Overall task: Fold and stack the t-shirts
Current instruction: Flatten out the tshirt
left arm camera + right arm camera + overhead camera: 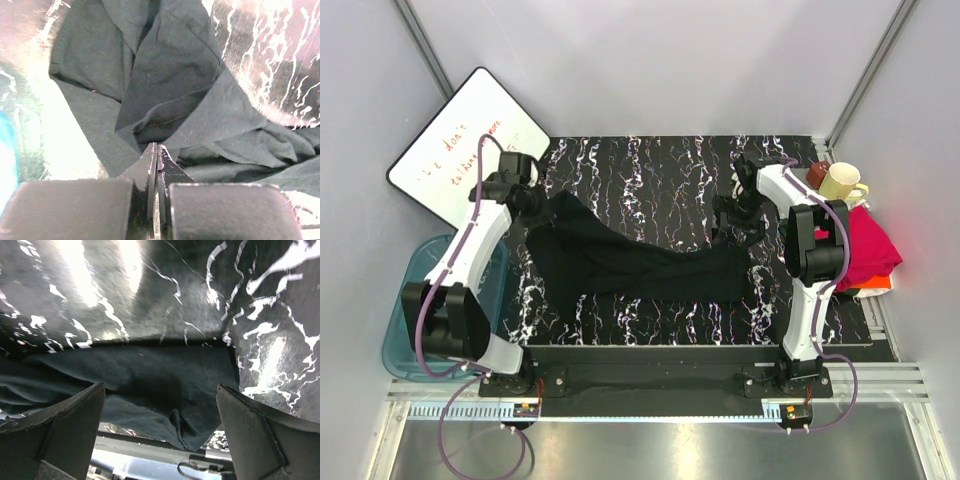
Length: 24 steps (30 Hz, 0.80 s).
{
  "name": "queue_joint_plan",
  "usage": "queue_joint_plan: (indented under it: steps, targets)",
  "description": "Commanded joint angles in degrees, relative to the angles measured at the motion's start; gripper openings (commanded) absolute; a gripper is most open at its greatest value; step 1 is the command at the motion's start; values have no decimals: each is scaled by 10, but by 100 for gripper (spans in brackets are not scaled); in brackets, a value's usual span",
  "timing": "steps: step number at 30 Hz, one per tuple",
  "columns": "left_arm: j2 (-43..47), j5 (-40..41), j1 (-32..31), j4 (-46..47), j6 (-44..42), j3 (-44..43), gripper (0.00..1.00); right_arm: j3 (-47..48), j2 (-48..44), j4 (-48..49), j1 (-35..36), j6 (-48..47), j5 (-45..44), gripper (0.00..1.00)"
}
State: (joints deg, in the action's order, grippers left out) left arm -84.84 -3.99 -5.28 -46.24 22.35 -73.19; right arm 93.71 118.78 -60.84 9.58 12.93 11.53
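The worktop carries the black t-shirt, which lies unfolded and rumpled across most of its width, from the left arm to the right arm. The magenta-pink t-shirt sits bunched at the right edge, well apart from the working area, probably to keep that area free for folding.

The left tool is closed, pinching a fold at the black t-shirt's far-left corner; this likely anchors the cloth for spreading. The right tool is wide open above the shirt's right end, holding nothing, and appears positioned to take the matching corner.

An orange piece protrudes from beneath the magenta-pink t-shirt.
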Motion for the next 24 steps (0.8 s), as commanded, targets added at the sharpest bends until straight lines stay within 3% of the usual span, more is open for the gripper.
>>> queue_joint_plan:
  steps: [1, 8, 21, 23, 24]
  targets:
    - [32, 38, 0, -15, 9, -45, 0, -12, -38, -3, -4, 16, 7, 100]
    - [39, 60, 1, -4, 44, -119, 0, -24, -24, 10, -4, 35, 18, 100]
    - [35, 27, 2, -3, 72, -223, 0, -52, 12, 25, -3, 43, 58, 99]
    - [35, 29, 2, -3, 74, -230, 0, -54, 12, 28, -4, 46, 69, 95]
    - [35, 30, 2, -2, 76, -232, 0, -55, 13, 34, -4, 45, 84, 87]
